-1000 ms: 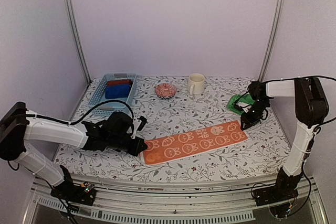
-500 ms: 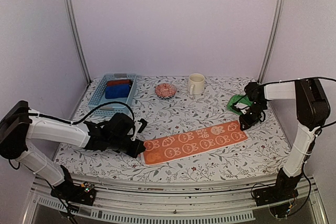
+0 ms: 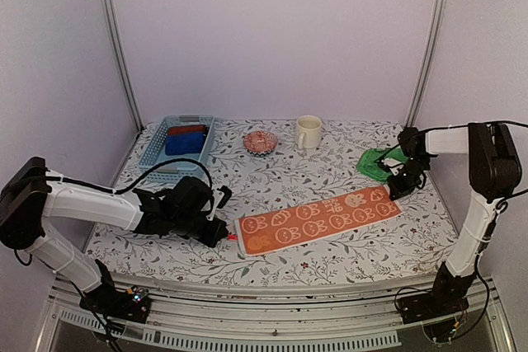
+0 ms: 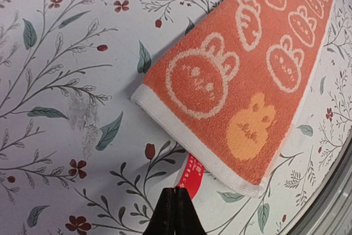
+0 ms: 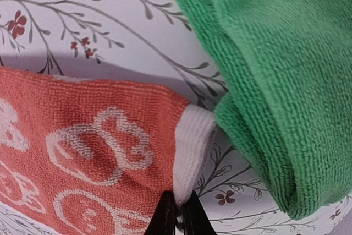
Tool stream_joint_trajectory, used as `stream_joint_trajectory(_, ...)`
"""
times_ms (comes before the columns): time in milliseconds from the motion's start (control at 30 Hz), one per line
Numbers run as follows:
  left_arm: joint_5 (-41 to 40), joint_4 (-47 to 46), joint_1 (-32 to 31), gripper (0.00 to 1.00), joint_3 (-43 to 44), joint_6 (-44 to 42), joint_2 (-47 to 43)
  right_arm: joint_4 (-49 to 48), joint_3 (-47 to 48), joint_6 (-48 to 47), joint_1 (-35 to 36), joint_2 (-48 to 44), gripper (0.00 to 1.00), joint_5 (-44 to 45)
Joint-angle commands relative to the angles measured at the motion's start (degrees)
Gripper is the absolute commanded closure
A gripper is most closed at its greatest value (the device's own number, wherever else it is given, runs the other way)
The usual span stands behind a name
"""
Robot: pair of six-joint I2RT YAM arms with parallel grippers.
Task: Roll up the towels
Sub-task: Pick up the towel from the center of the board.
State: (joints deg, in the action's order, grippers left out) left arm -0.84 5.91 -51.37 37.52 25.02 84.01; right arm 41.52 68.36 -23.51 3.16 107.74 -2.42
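Nothing is rolled yet. The orange towel (image 3: 318,220) lies flat at full length on the flowered table (image 3: 289,175), printed side up, with no turn started at either short end. The green towel (image 3: 378,162) sits in a loose folded heap at the far right of the table, just beyond the orange towel's right end, so by my reading both of the 2 towels remain to be done. The blue roll (image 3: 186,143) and the dark red roll (image 3: 188,129) sit in the light blue basket (image 3: 157,150) at the far left.

The orange towel's long axis runs on a slant, from the near left up to the far right. Its left short end points at the left gripper (image 3: 221,232) and its right short end at the green towel.

The right gripper (image 5: 176,210) has its fingers closed on the white edging at the towel's far right corner, which bunches up into them, right beside the green heap. The left gripper's fingers are pressed together, low over the table just off the left short end. Their tips meet the end of the towel's red tag (image 4: 190,171), but I cannot tell whether they pinch it.
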Motion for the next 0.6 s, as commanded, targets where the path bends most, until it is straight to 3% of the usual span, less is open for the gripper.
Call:
stream_joint_trajectory(0, -0.63, 0.91, -0.36, 1.00, 1.30, -0.69, 0.22, 3.41, 2.56, -0.04, -1.56, 0.31, 0.95, -1.75)
stream_joint_trajectory(567, -3.11, 3.66, -0.23, 1.00, 3.47, 0.95, 0.92, 18.18, 9.90, -0.64, -0.70, -3.58, 0.97, -27.89)
